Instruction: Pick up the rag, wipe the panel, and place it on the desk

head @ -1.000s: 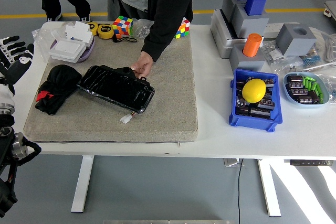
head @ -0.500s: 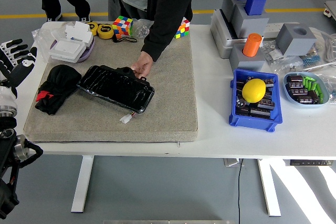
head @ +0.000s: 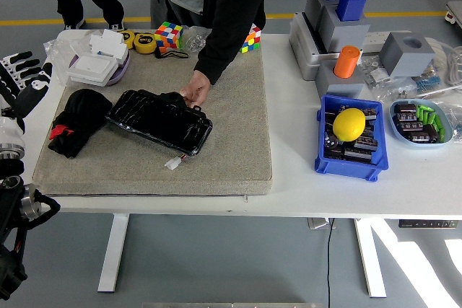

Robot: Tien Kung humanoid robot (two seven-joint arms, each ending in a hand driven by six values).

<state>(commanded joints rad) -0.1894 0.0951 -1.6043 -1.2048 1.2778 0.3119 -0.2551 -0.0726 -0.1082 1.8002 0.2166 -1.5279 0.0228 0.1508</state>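
Crumpled black rag [head: 76,120] beside glossy black panel [head: 160,120] on the felt mat [head: 231,156], worktop's left end. A person's hand [head: 195,91] steadies the panel. My left fingers [head: 22,70] spread, empty.

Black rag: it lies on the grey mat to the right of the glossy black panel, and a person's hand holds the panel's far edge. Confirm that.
Not quite. In the head view the black rag lies on the grey mat to the left of the glossy black panel, not the right. The person's hand does hold the panel's far edge.
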